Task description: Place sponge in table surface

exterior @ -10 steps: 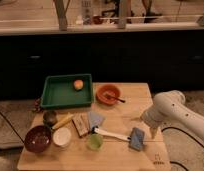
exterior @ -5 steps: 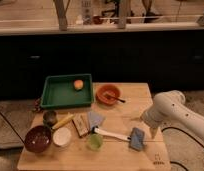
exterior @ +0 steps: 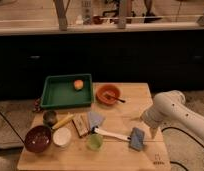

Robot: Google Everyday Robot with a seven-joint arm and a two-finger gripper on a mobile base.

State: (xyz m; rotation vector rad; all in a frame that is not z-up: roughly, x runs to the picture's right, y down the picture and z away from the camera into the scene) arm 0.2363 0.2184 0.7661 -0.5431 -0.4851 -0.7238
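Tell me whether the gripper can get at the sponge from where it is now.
Probably yes. The gripper hangs low over the right side of the table, just right of the sponge, with only bare wood between them. The white brush lies on the sponge's far side, out of the way.

Table surface (exterior: 137, 107): pale wooden planks, small dark mark near the front right corner. Directly on it: green tray (exterior: 68, 91) at back left, orange bowl (exterior: 108, 94) just right of it, dark brown bowl (exterior: 38, 138) at front left, white bowl (exterior: 62, 137) beside that, small dark cup (exterior: 50, 117), green cup (exterior: 95, 142), pale blue cloth (exterior: 95, 119), white-handled brush (exterior: 111, 133), and blue sponge (exterior: 137, 138) at front right. Gripper (exterior: 154, 131) sits low over the right edge, just beside the sponge.
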